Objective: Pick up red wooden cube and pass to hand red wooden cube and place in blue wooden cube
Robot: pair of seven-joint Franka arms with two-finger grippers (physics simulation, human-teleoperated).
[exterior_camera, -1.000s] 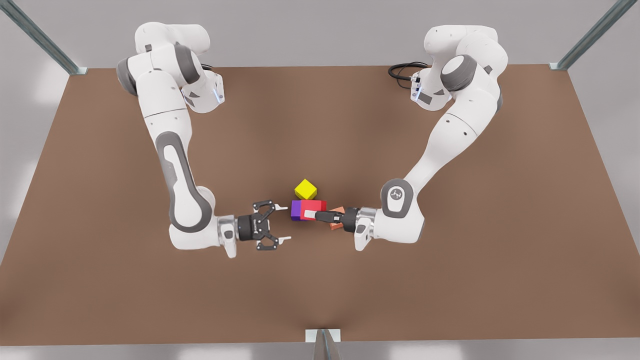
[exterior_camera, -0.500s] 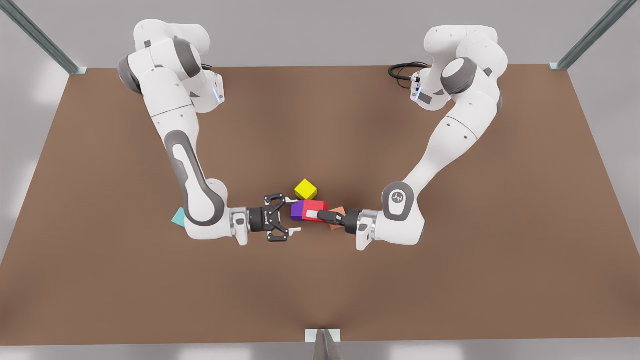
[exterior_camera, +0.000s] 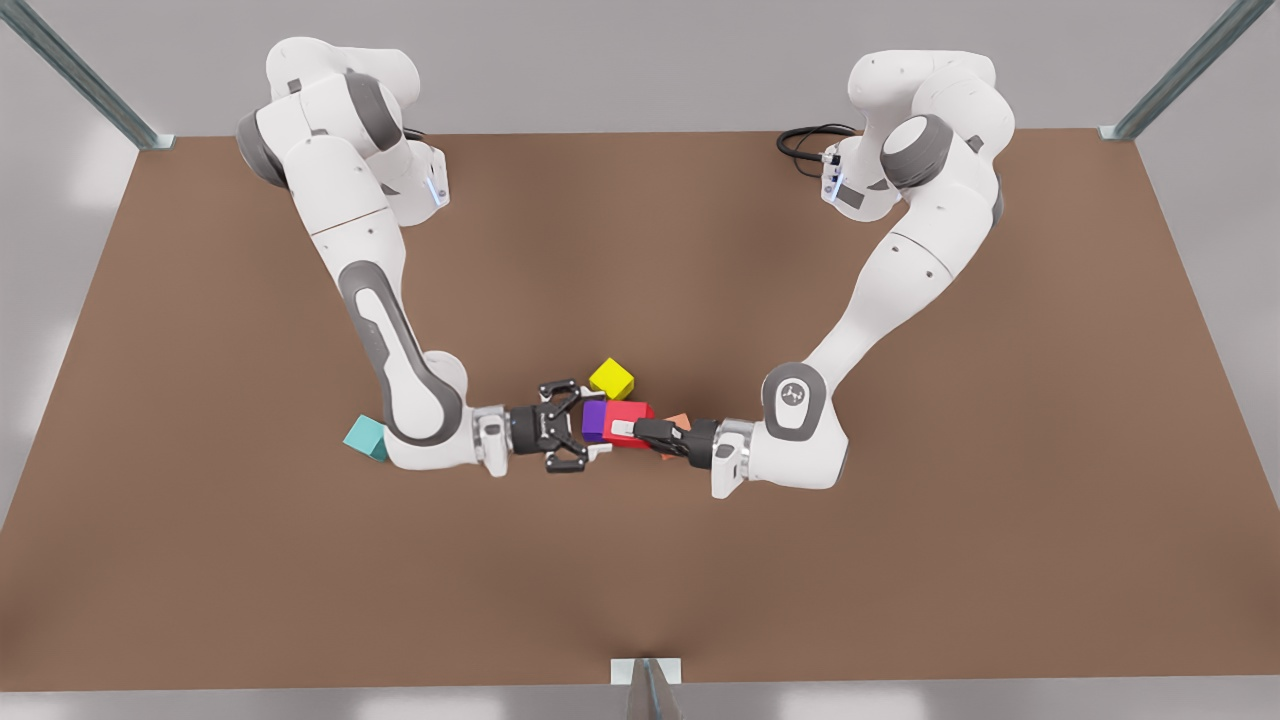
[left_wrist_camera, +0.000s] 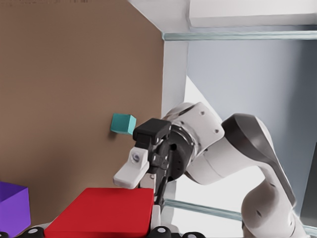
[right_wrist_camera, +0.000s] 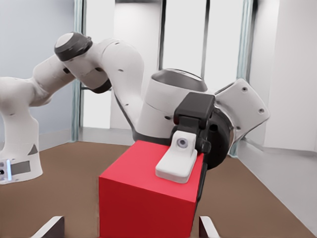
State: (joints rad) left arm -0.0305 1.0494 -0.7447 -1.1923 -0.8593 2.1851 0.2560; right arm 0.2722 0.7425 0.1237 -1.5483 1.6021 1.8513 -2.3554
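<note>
Left gripper (exterior_camera: 625,430): it is sitting on the arm at the front view's right and reaching sideways toward the middle of the table (exterior_camera: 640,600). It is clamping the red wooden cube (exterior_camera: 630,412), with one white finger lying flat across the cube's upper face.
Right gripper (exterior_camera: 592,430): it is sitting on the arm at the front view's left and facing the left gripper head-on. Its fingers are spreading wide and holding nothing.
Red wooden cube: it is being held between the two grippers at the table's middle. In the front view it is overlapping the purple cube (exterior_camera: 593,420).
Blue wooden cube (exterior_camera: 365,437): it is resting on the table at the front view's left, just beside the right arm's elbow and well apart from the red cube.
Front view only: it is showing the yellow cube (exterior_camera: 612,378) just behind the purple one. It is also showing a salmon cube (exterior_camera: 679,422) peeking out behind the left gripper's wrist.
Right wrist view only: it is showing that gripper's own white fingertips (right_wrist_camera: 52,225) standing either side of the red cube (right_wrist_camera: 143,203). Whether they are touching it cannot be told. The left gripper's finger (right_wrist_camera: 176,162) is pressing on the cube's top.
Left wrist view only: it is showing the red cube (left_wrist_camera: 101,210) close up and the purple cube (left_wrist_camera: 12,208) beside it. One finger (left_wrist_camera: 130,174) of the right gripper is reaching over the red cube's far edge, and the blue cube (left_wrist_camera: 123,124) is lying beyond.
</note>
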